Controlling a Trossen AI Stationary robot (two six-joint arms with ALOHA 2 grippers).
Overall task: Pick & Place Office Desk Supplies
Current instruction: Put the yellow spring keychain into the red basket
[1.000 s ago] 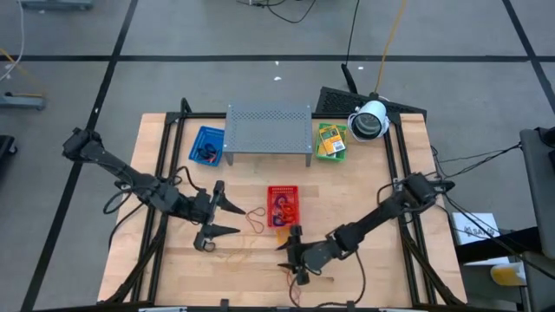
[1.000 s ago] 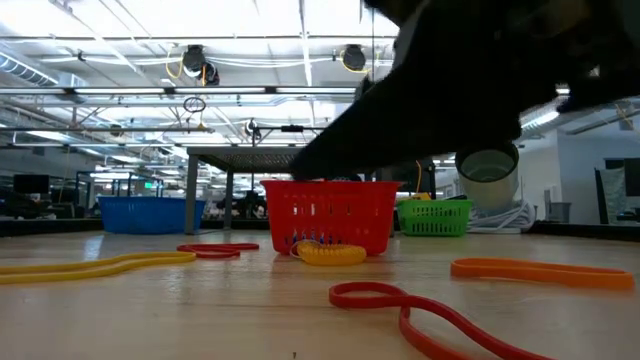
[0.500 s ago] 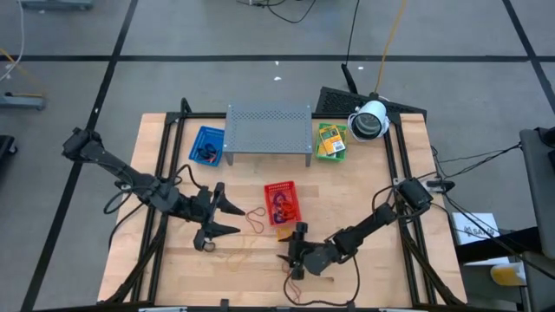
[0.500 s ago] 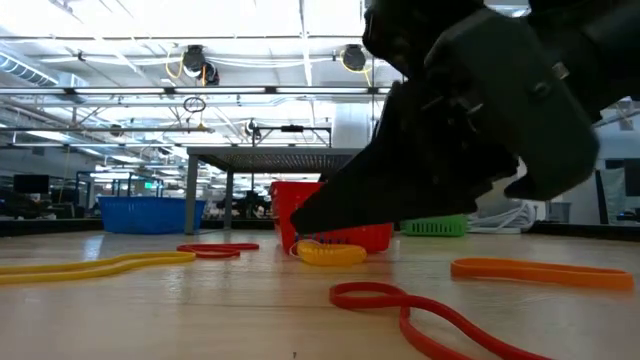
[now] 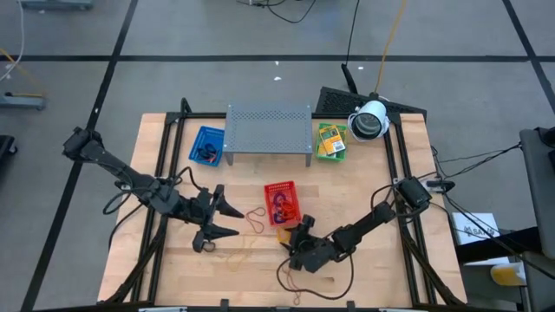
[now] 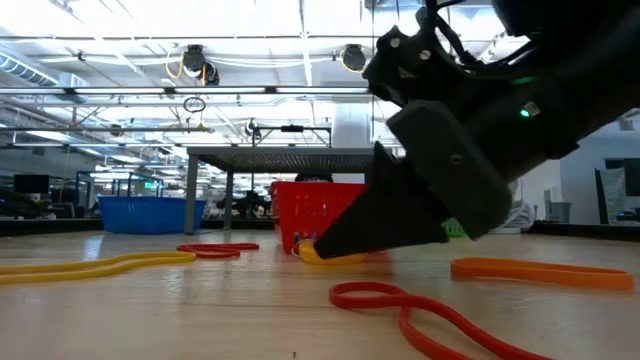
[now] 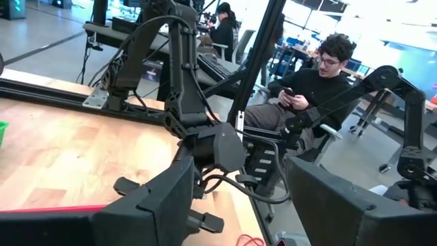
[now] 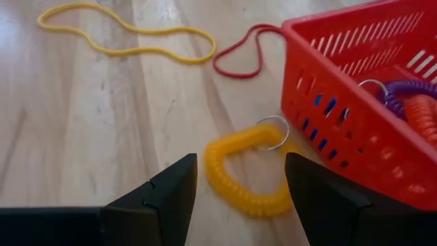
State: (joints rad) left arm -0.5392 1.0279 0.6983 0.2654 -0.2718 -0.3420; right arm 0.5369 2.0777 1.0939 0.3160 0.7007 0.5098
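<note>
My right gripper (image 8: pixel 235 184) low over table, fingers half open, holding nothing; yellow coil (image 8: pixel 239 171) lies between them on wood, touching red basket (image 8: pixel 355 116). Not yet grasped. Purple and orange coils (image 8: pixel 416 102) already inside basket: some sorting done. Beyond: yellow band (image 8: pixel 130 37), red band (image 8: pixel 239 58) loose on table. My left gripper (image 5: pixel 217 221) waits, partly open, empty. Far: yellow-green packets (image 5: pixel 330 140) in green basket. Judgement: roughly midway.
</note>
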